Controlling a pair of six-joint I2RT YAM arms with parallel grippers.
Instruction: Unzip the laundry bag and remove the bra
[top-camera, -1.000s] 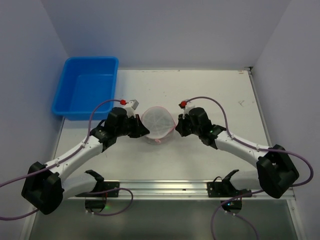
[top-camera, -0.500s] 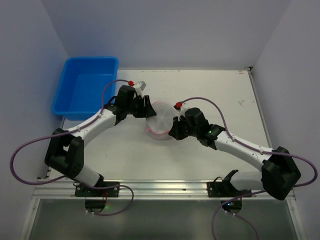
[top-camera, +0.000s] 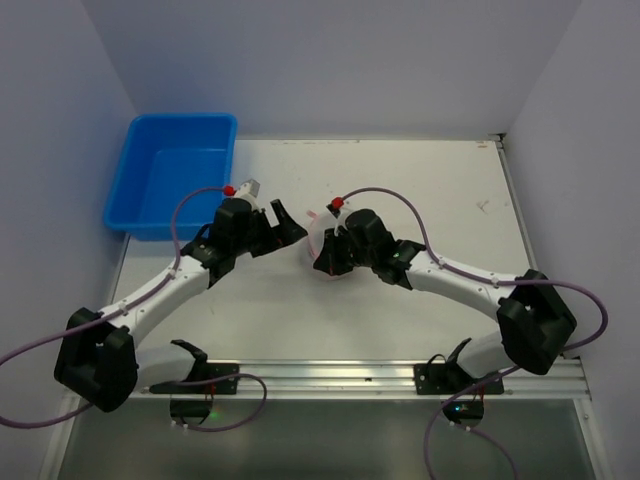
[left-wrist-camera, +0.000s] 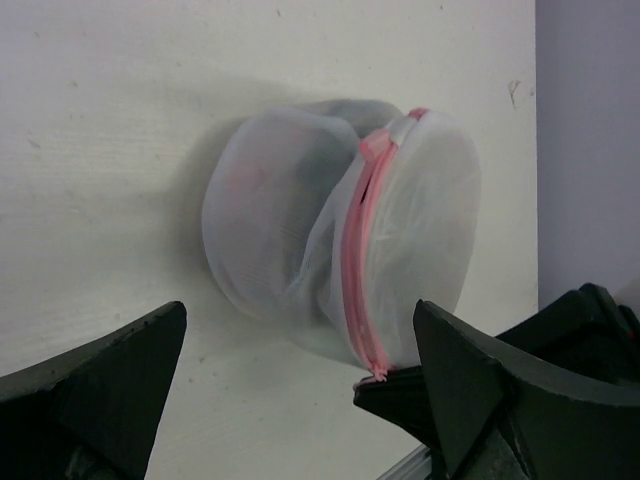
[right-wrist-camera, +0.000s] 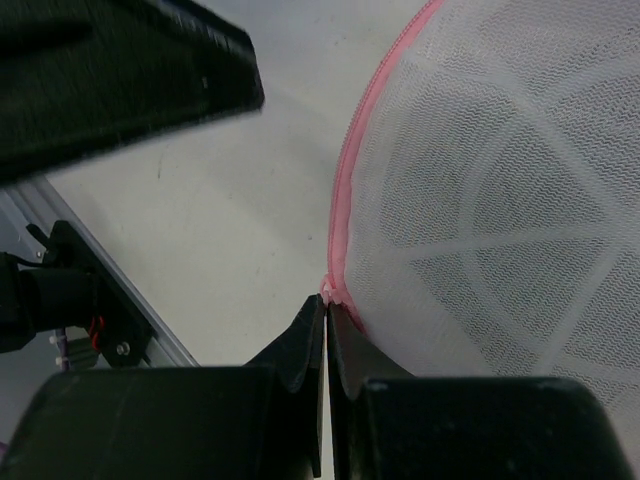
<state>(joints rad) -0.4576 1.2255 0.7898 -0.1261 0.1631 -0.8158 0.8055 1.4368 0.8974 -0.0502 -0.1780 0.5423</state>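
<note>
The laundry bag (left-wrist-camera: 300, 230), a round white mesh drum with a pink zipper (left-wrist-camera: 358, 262) round its rim, stands on edge on the table. My right gripper (right-wrist-camera: 327, 308) is shut on the zipper's end at the bag's lower rim; its black tips (left-wrist-camera: 405, 388) show there in the left wrist view. From above, the bag (top-camera: 320, 240) is mostly covered by the right gripper (top-camera: 322, 262). My left gripper (left-wrist-camera: 300, 400) is open, a short way left of the bag and not touching it (top-camera: 288, 226). The bra is hidden; only a dim dark shape shows through the mesh.
A blue plastic bin (top-camera: 170, 180) sits at the table's far left corner, just behind the left arm. A metal rail (top-camera: 330, 375) runs along the near edge. Walls close in the back and both sides.
My left gripper has opened, let go of the bag and moved a little toward the back of the table. The right gripper has moved left with the bag's rim, and the bag now stands on edge.
</note>
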